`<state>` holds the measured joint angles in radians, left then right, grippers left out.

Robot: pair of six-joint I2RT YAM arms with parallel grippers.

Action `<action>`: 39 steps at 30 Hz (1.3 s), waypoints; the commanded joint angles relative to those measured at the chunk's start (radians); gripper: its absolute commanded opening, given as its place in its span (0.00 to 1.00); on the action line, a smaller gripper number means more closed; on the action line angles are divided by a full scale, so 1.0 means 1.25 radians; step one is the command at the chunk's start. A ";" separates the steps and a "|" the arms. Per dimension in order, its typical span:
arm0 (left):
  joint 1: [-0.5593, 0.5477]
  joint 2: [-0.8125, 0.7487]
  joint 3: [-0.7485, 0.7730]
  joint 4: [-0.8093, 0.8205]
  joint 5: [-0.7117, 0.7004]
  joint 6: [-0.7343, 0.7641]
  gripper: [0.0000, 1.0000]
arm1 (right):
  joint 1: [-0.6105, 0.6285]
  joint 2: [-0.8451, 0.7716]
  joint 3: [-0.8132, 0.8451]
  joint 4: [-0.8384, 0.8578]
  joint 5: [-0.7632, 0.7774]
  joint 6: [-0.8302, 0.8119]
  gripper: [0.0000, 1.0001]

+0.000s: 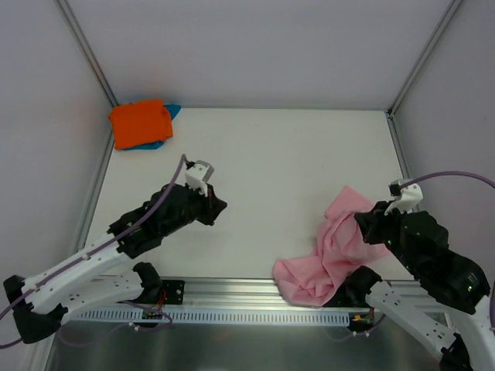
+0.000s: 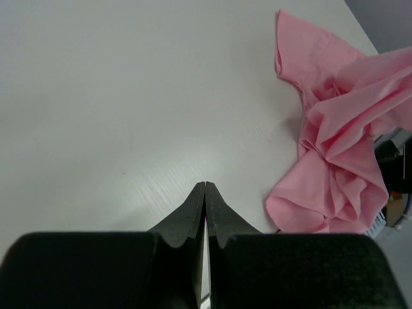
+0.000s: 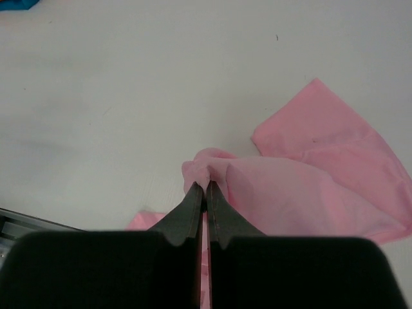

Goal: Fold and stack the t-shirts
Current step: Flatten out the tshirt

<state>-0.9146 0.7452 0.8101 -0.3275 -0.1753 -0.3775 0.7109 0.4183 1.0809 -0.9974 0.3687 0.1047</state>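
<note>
Left gripper (image 1: 219, 207): clenched, dark fingers (image 2: 187, 219) pressed together into one thin seam in the left wrist view; poised over bare surface left of centre, pointing toward the right side

Right gripper (image 1: 363, 224): clamped on a bunched fold of the soft light pink cloth t-shirt (image 1: 332, 247), tips squeezed together with pink fabric puckered right at the seam in the right wrist view

Light pink cloth t-shirt, shape: crumpled and unfolded, all ridges and loose folds; one flat corner spread toward the far side, a twisted middle rising to the right gripper, a rounded lump nearest the arms

Light pink cloth t-shirt, place: right half of the flat white table (image 1: 278, 154), close to the near edge, lower lump reaching the ribbed silver metal rail (image 1: 232, 297) that runs along that edge; whether resting on the rail or just beside it, impossible to tell

Bright orange folded cloth t-shirt (image 1: 139, 122): far left corner of the table, a rough square, lying on top of another shirt, well apart from both grippers

Teal-blue cloth t-shirt (image 1: 172, 110): under the orange one, only a corner peeking out on the right and a strip along the near side

Gap between arms: left gripper and pink shirt apart, open white surface between them

Cables: thin purple cable (image 1: 452, 175) looping off the right wrist, a matching one running along the left arm
</note>
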 commanded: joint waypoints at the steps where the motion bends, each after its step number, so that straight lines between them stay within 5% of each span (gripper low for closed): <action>1: -0.012 0.107 -0.033 0.187 0.150 -0.099 0.00 | -0.001 0.004 -0.047 0.076 -0.014 0.029 0.00; 7: -0.021 0.225 -0.055 0.285 0.198 -0.134 0.00 | -0.001 0.087 -0.103 0.134 0.012 0.000 0.01; 13: -0.021 0.227 -0.079 0.284 0.189 -0.134 0.00 | -0.014 0.275 0.069 0.239 0.064 -0.138 0.00; 23: -0.029 0.187 -0.139 0.301 0.176 -0.159 0.00 | -0.303 0.655 0.138 0.489 -0.081 -0.214 0.00; 30: -0.029 0.199 -0.166 0.307 0.145 -0.162 0.00 | -0.398 0.829 0.210 0.559 -0.127 -0.207 0.00; 36: -0.030 0.391 -0.154 0.502 0.212 -0.215 0.00 | -0.414 0.837 0.123 0.611 -0.139 -0.181 0.01; 39: -0.043 0.540 -0.106 0.632 0.274 -0.222 0.13 | -0.415 0.808 0.052 0.635 -0.138 -0.172 0.00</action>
<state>-0.9470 1.3296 0.6174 0.2539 0.0879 -0.6186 0.1928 1.4853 1.2125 -0.2745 0.2108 -0.1318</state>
